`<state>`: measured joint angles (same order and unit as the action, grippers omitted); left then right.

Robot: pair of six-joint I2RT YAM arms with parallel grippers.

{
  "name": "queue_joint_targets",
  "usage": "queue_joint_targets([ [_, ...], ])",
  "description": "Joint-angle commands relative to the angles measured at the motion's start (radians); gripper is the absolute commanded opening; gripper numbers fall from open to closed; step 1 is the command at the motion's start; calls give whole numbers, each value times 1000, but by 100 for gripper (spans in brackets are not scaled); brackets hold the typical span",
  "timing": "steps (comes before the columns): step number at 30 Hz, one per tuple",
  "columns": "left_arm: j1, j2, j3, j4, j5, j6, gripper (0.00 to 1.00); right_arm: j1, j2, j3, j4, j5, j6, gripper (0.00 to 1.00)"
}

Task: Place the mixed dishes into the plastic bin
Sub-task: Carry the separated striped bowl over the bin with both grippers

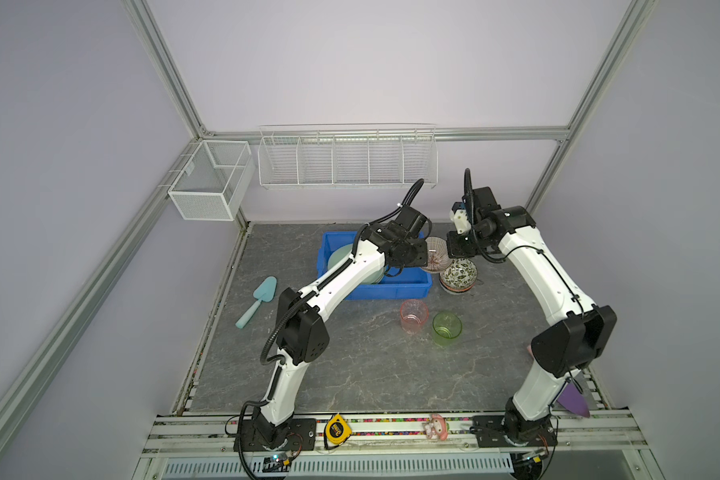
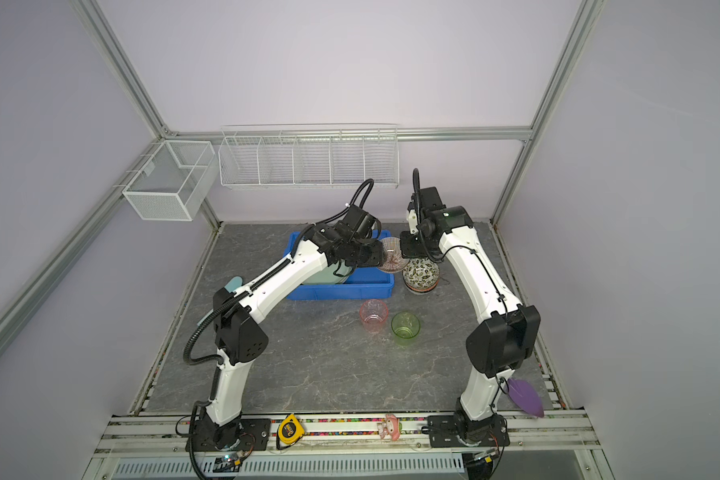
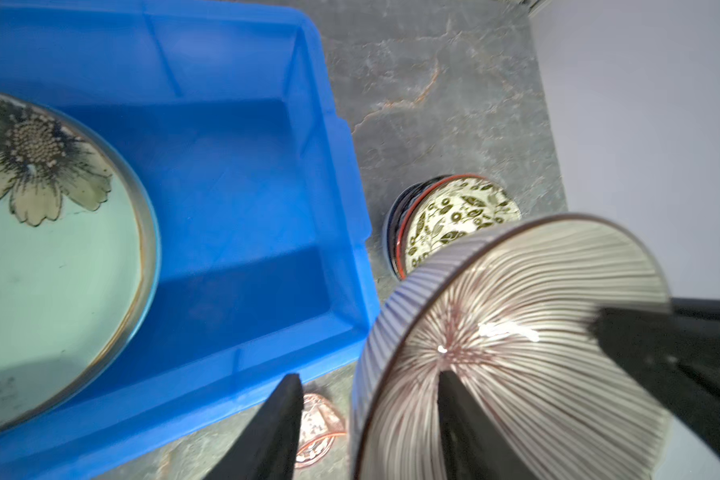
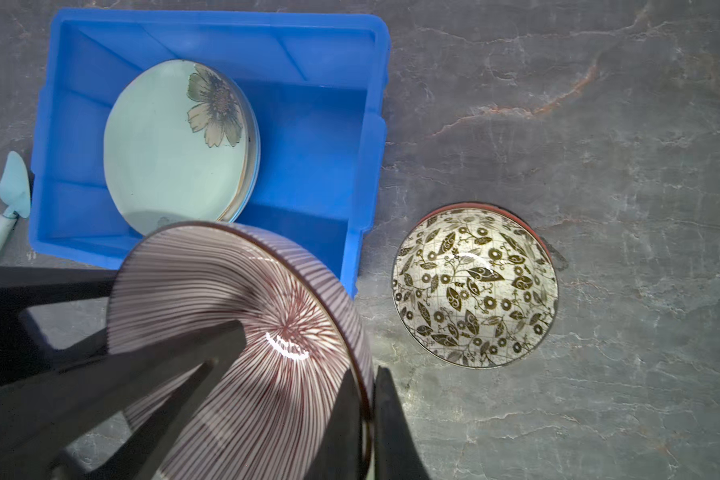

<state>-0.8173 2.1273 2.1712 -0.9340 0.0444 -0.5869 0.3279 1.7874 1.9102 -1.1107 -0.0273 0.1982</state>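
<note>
Striped bowl up in the air, tipped on its side, mouth turned to both grippers. Pinched tight at the rim by right gripper. Left gripper spread loose astride the rim. Just beside blue bin.

tbl, blue bin, bowl stack, pink cup, grn cup, teal scoop

Nothing legible shows. The tape measure on the front rail bears a dark round label, but its marks are too small to read.
</note>
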Motion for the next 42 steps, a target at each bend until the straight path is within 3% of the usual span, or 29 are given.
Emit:
queue_joint_targets([
  [1,27,-45,-21,-64,-27,17,48,25,34,47,9,-25,22,7],
  [13,42,-102,-80,-52,-47,17,39,65,110,117,-11,8,22,7],
  [37,59,-84,-87,-49,5,20,16,72,116,127,3,-10,29,7],
  [42,63,-74,-84,-43,30,19,15,73,118,127,9,-23,32,7],
])
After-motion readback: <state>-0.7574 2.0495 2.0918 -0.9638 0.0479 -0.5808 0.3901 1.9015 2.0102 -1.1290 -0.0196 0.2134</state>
